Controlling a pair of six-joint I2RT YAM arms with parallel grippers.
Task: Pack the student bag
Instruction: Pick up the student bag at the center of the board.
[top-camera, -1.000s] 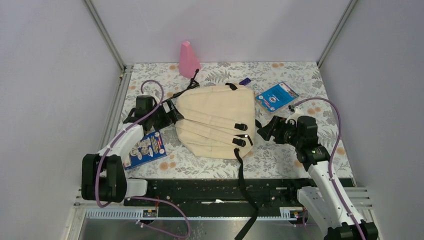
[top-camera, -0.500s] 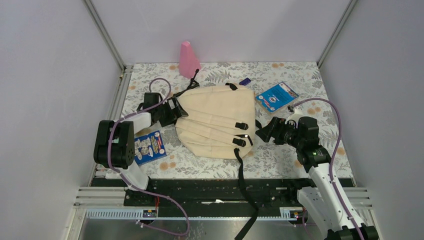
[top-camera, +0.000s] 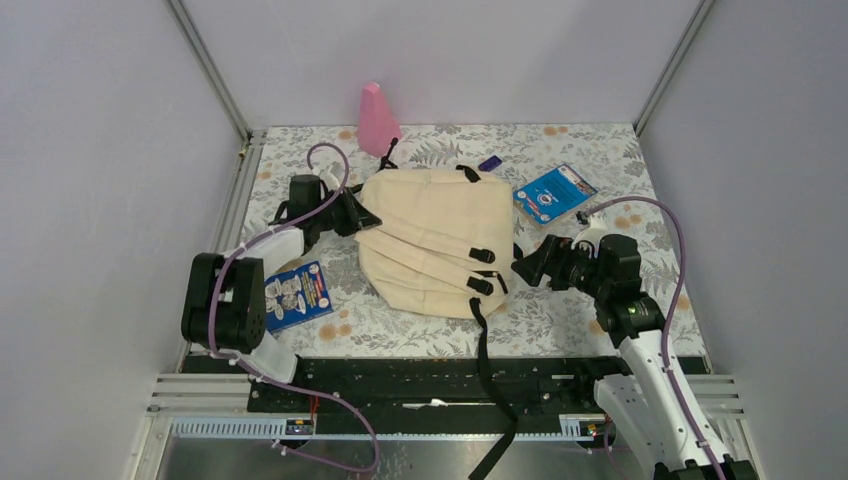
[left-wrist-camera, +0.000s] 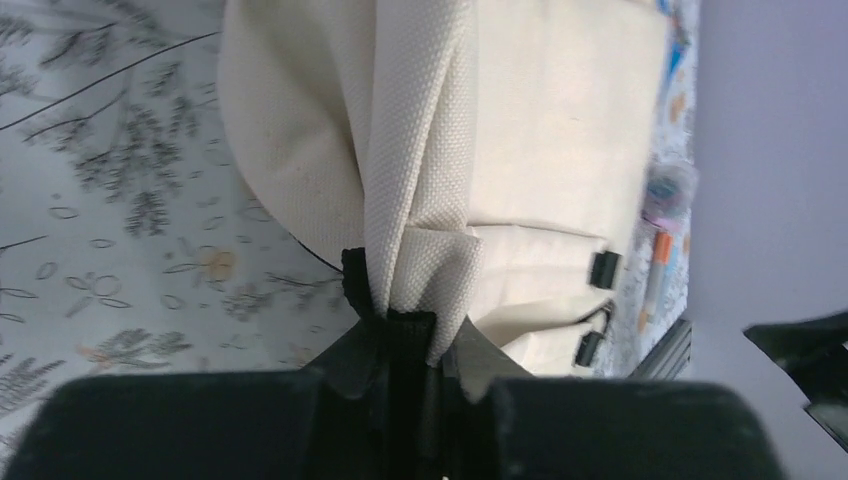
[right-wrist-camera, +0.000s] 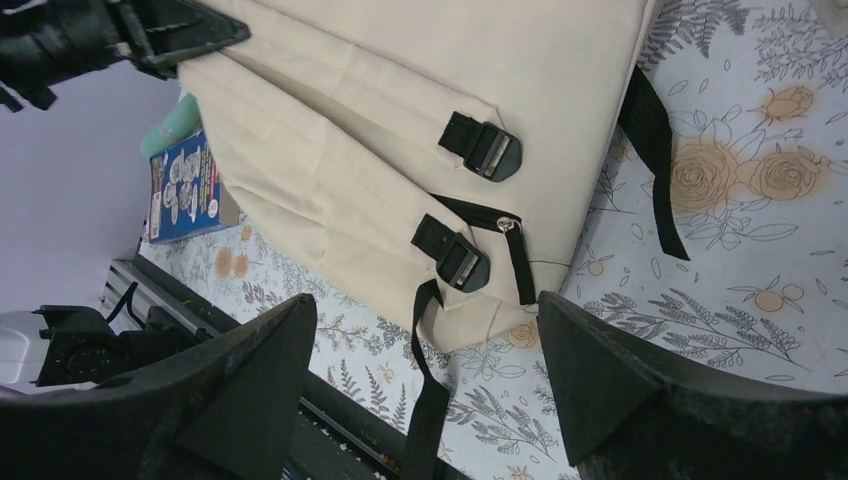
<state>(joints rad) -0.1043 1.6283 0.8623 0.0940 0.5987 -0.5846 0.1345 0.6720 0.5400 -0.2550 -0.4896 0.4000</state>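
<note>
Student bag lies flat near the middle of the desk, cream cloth side up, its black buckles towards the right and one long black strap trailing off the near edge over the black rail where the arms are bolted. The desk is covered with a pale sheet printed with grey leaves and orange roses. Plain, pale lilac-grey walls close it in on three sides, with slim metal posts rising at the two back corners.

The left hand is at the bag's left edge. Seen from its own wrist, its fingers are squeezed together on a bunched fold of the cream fabric, which stands up between them. The right hand hangs just beside the bag's right edge with its fingers spread wide apart and nothing between them; whether it touches the cloth I cannot tell.

A pink tapered thing stands upright at the back edge, behind the bag. A blue packet lies flat to the bag's far right, with a small purple thing near it. A blue box lies on the near left, beside the left arm.
</note>
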